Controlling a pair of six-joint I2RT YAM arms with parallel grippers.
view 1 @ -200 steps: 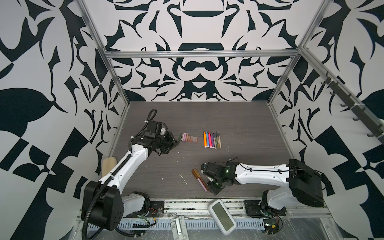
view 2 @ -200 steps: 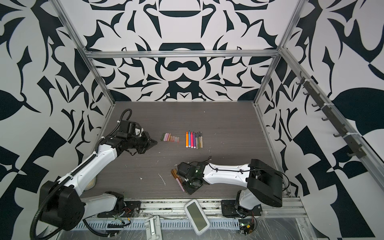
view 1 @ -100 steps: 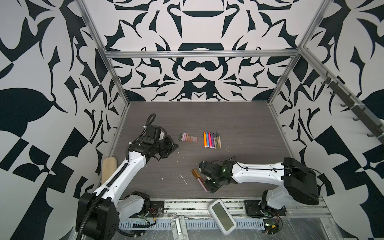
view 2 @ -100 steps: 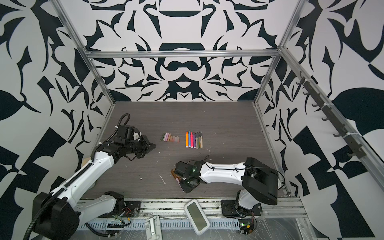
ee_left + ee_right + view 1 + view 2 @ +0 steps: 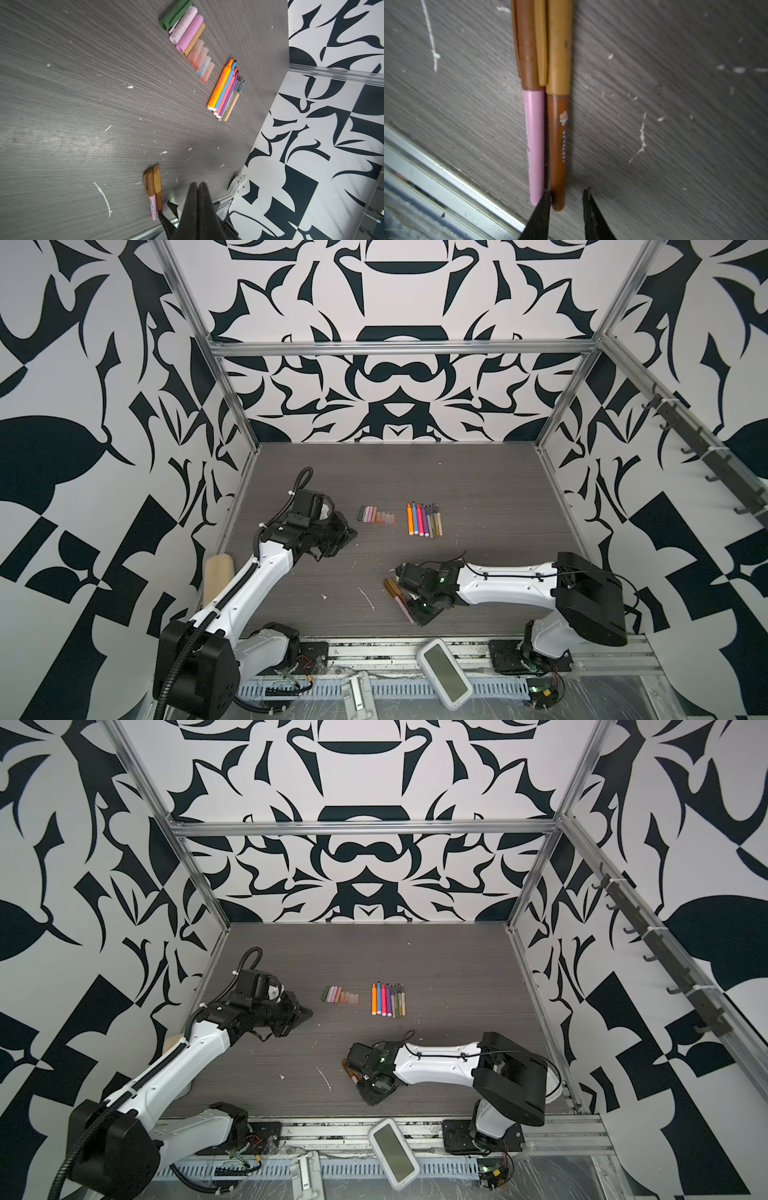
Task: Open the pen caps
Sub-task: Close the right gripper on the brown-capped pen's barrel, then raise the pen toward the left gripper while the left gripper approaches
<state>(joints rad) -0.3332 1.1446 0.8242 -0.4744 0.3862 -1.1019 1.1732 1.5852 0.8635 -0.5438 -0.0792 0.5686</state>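
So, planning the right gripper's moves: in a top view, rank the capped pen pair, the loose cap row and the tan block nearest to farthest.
1. capped pen pair: at the right gripper, front.
2. loose cap row: mid-table, farther back.
3. tan block: left edge.

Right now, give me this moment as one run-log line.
left gripper: shut, empty | right gripper: open, straddling end of brown pen, beside pink pen | both pens capped | loose pen caps: in a row
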